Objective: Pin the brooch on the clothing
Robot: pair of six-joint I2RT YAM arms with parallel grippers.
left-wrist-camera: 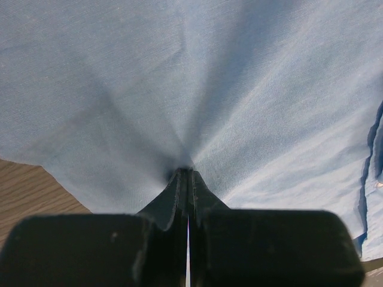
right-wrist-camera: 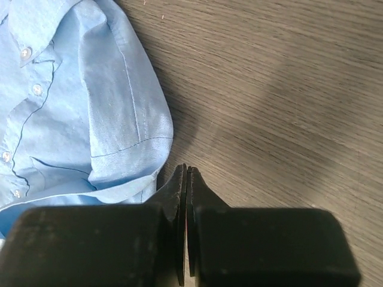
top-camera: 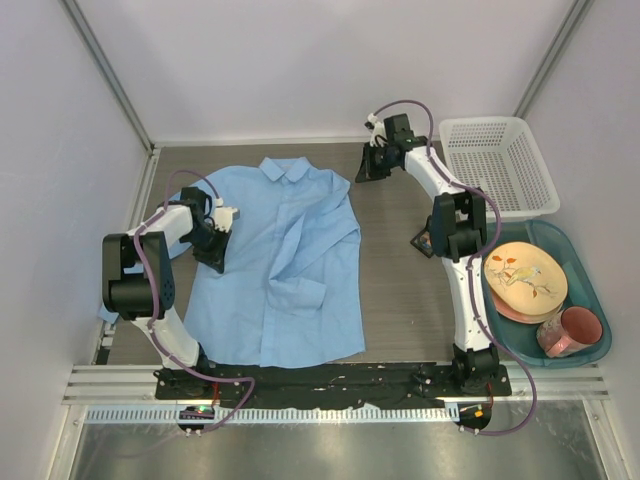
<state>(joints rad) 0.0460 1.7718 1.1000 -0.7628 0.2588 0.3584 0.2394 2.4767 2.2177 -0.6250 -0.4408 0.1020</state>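
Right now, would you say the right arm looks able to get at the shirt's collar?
Probably yes. The right end effector, shut, is beside the shirt's shoulder, and only flat fabric lies between it and the collar; nothing blocks the way.

On the large light blue button-up shirt (top-camera: pixel 285 270), the sleeve at nine o'clock lies under my left arm (top-camera: pixel 150 270). My left hand (left-wrist-camera: pixel 187 172) hides the pinched fabric. My right arm (top-camera: pixel 465 270) half covers a small dark thing (top-camera: pixel 421 241) on the table (top-camera: pixel 400 290).
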